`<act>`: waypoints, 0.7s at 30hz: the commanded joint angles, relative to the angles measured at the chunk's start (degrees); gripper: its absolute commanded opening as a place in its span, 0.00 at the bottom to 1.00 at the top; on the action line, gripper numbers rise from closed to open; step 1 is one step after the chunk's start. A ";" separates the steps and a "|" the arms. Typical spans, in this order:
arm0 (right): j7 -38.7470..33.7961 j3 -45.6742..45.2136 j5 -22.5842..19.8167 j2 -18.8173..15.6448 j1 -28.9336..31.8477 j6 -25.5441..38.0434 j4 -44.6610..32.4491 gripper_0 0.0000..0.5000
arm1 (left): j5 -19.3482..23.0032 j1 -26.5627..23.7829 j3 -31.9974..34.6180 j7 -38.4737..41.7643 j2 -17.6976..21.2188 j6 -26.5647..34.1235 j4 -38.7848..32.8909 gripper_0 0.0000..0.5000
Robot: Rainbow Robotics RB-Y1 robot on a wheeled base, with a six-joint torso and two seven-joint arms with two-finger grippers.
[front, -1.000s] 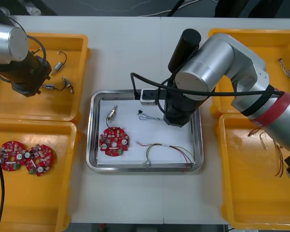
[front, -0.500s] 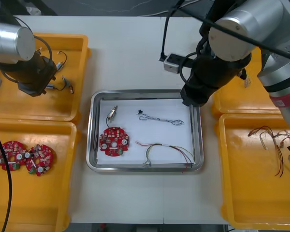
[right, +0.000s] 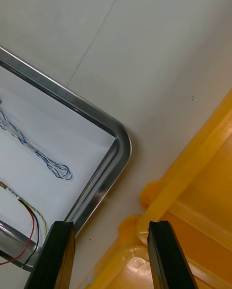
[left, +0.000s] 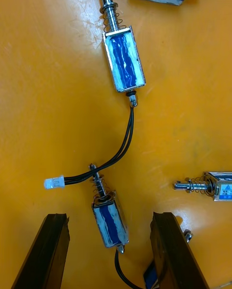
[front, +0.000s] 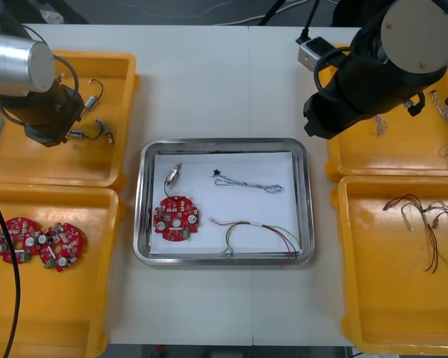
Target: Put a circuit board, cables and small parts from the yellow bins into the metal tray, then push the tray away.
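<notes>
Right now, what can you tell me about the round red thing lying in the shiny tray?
The circuit board is round and red, with a scalloped edge and small pale and silvery components dotted over it. It lies flat on the white inside of the metal tray, toward the robot's left side. A small metal part lies just beyond it, farther from the robot. Nothing holds it.

Overhead, 2 wrist close-ups — tray (front: 308, 201) shared

Two-armed robot: brushed-silver cylindrical arm links (front: 15, 63) with round end caps, bulky matt-black wrist housings (front: 351, 101), one small grey box-shaped camera (front: 312, 52) at the right wrist, thin black cables (front: 16, 280), and left gripper (left: 108, 215) and right gripper (right: 110, 223), each with two flat black tapering fingers (right: 159, 255).
</notes>
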 commanded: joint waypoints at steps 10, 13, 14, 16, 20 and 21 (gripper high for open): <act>-12.89 -10.87 -0.28 -6.93 7.23 0.20 -6.50 0.88 | -0.43 -2.69 1.45 2.49 -1.43 -0.79 0.53 1.00; -12.89 -13.68 -1.34 -7.81 8.29 0.20 -6.59 0.88 | -0.25 -2.69 1.53 2.22 -1.43 -0.88 0.88 1.00; -12.98 -14.82 -1.95 -8.25 9.08 0.20 -6.59 0.88 | -0.07 -2.69 1.53 2.14 -1.43 -1.14 1.14 1.00; -13.07 -16.32 -2.48 -8.78 10.05 0.20 -6.59 0.88 | -0.07 -2.69 1.53 2.05 -1.86 -1.40 1.23 1.00; -13.07 -18.34 -2.74 -10.54 12.51 0.20 -6.59 0.88 | -0.16 -2.69 1.62 2.05 -2.04 -1.49 1.23 1.00; -13.07 -18.34 -2.74 -10.54 12.51 0.20 -6.59 0.88 | -0.16 -2.69 1.62 2.05 -2.04 -1.49 1.23 1.00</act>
